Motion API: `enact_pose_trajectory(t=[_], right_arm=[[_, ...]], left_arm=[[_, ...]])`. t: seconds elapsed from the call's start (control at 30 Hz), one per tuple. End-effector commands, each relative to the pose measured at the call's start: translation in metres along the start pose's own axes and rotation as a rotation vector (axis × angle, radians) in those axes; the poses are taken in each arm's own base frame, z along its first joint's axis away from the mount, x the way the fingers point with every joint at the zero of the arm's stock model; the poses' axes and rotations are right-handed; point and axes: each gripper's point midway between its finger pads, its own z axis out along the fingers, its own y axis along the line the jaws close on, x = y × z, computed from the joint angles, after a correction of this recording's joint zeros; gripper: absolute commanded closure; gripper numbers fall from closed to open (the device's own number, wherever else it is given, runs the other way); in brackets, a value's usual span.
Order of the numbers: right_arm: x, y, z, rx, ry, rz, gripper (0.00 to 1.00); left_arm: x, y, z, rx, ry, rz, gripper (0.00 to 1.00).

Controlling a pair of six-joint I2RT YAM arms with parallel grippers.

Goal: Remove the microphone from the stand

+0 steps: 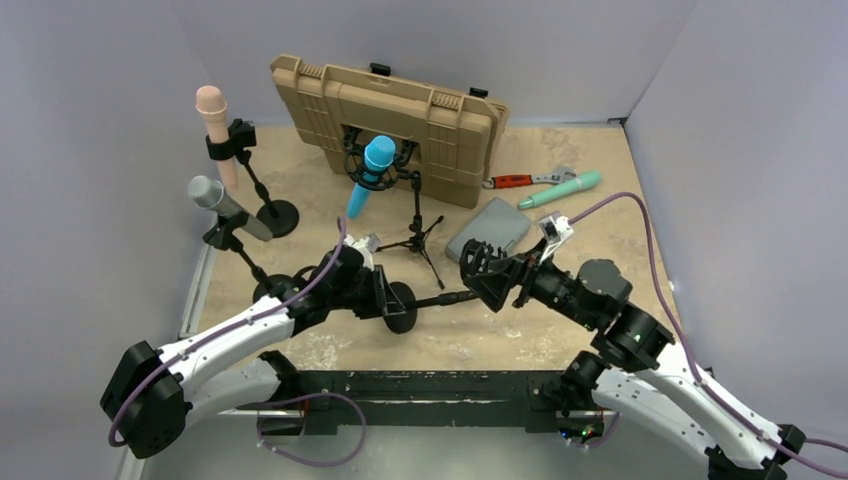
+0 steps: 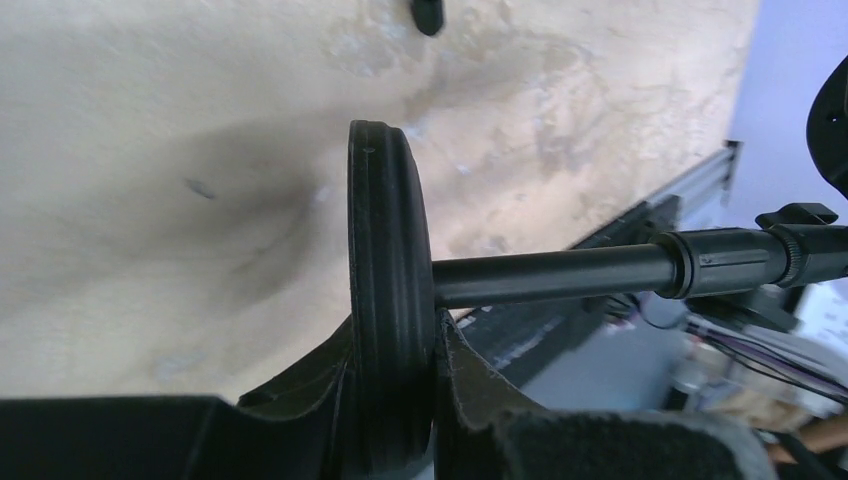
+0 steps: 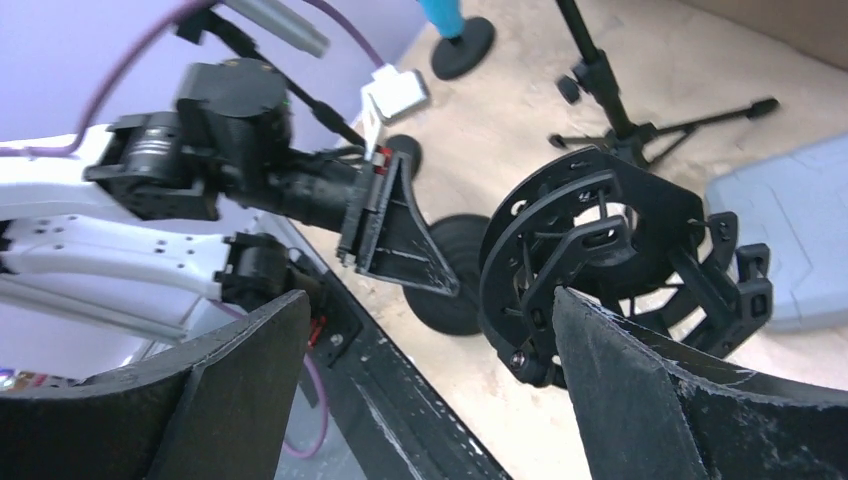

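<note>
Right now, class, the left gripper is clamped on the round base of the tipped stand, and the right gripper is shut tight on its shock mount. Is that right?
No: the right gripper is open, fingers spread wide at the shock mount, as the right wrist view shows. The left gripper is indeed clamped on the round base of the tipped stand.

The microphone [image 1: 378, 156] is blue, the case [image 1: 400, 110] tan.
</note>
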Motion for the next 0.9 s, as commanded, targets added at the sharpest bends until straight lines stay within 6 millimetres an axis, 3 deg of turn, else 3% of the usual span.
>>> enact_pose_trajectory(t=[0.0, 0.1, 0.23, 0.33, 0.57, 0.73, 0.87], right_arm=[[-0.03, 0.04, -0.023, -0.188, -0.123, -0.048, 0.11], [-0.049, 0.04, -0.043, -0.17, -0.233, -0.028, 0.1], [-0.054, 0.006, -0.051, 0.02, -0.279, 0.043, 0.1], [-0.04, -0.008, -0.041, 0.082, -0.221, 0.049, 0.11], [-0.02, 0.002, 0.002, 0.009, -0.099, 0.043, 0.22], [-0.01, 0.007, 0.021, -0.049, -0.081, 0.072, 0.26], [-0.006, -0.025, 0.029, 0.121, -0.097, 0.137, 0.31]], left_arm=[[-0.02, -0.086, -0.03, 0.323, 0.002, -0.09, 1.0], [-0.023, -0.095, -0.036, 0.34, 0.001, -0.122, 1.0], [-0.03, -0.09, -0.038, 0.298, -0.035, -0.169, 1.0], [-0.036, -0.093, -0.038, 0.317, -0.068, -0.213, 1.0], [-0.044, -0.114, -0.032, 0.36, -0.026, -0.291, 1.0], [-0.053, -0.123, -0.032, 0.356, -0.05, -0.343, 1.0], [-0.059, -0.126, -0.035, 0.357, -0.088, -0.377, 1.0]])
